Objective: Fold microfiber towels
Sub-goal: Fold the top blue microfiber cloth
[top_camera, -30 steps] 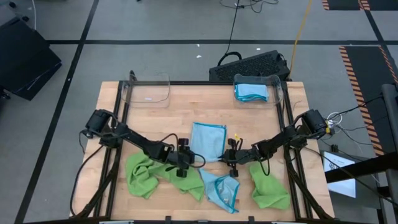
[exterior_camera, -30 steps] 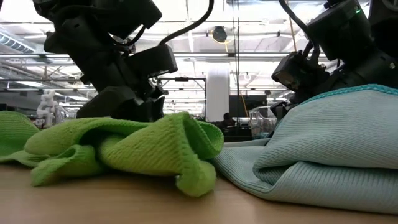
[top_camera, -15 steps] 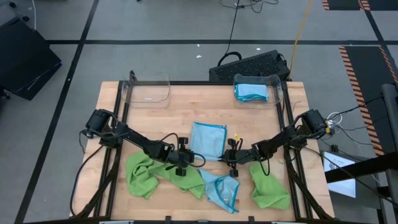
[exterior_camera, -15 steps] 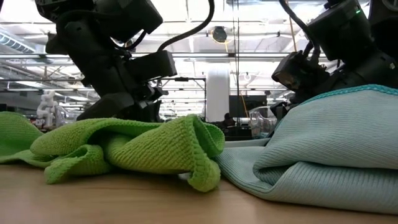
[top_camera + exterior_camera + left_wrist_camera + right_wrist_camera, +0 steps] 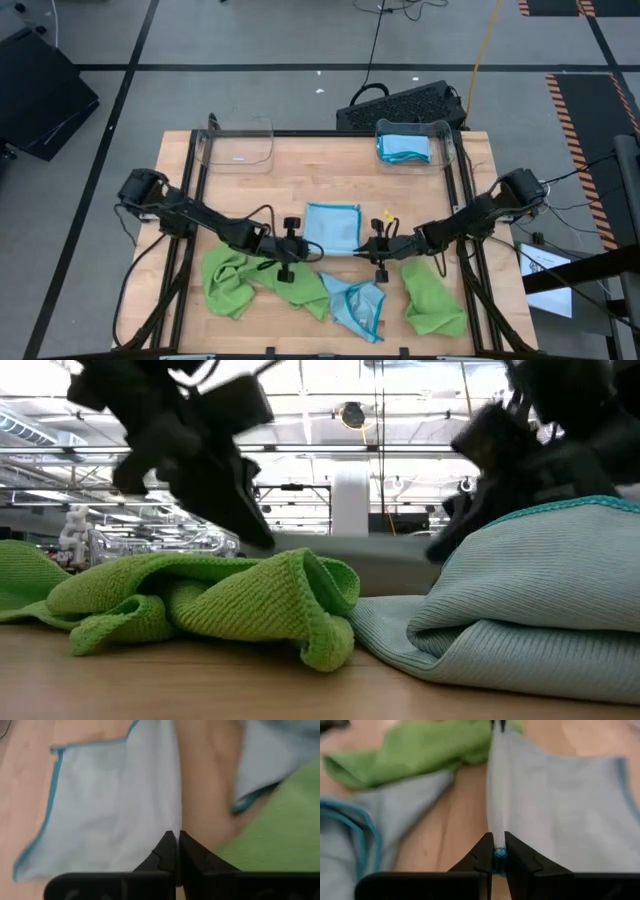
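A light blue microfiber towel (image 5: 330, 222) with teal edging lies at the table's middle, its far part flat on the wood. My left gripper (image 5: 303, 248) is shut on its near left corner and my right gripper (image 5: 362, 250) on its near right corner. The near edge (image 5: 340, 550) runs level between them, above the table. Around them lie a lime green towel (image 5: 245, 280), a crumpled blue towel (image 5: 355, 305) and a second green towel (image 5: 432, 300). My left gripper (image 5: 176, 840) pinches the towel's near left corner (image 5: 176, 822) between its two fingertips, slanting down from the table's left. That corner is lifted; the far part rests on the table. My right gripper (image 5: 498, 847) pinches the near right corner at its teal edging (image 5: 498, 854) between its fingertips, slanting down from the table's right. The edge (image 5: 495, 795) runs straight from it to the other gripper, drawn taut.
A clear bin (image 5: 238, 145) stands at the far left. Another clear bin (image 5: 440, 135) at the far right holds folded blue towels (image 5: 404, 146). Bare wood shows between the bins and the held towel.
Both grippers have risen and tipped more level, carrying the blue towel's near edge up off the table. That edge is now drawn straight between them, while the towel's far part has stayed on the wood.
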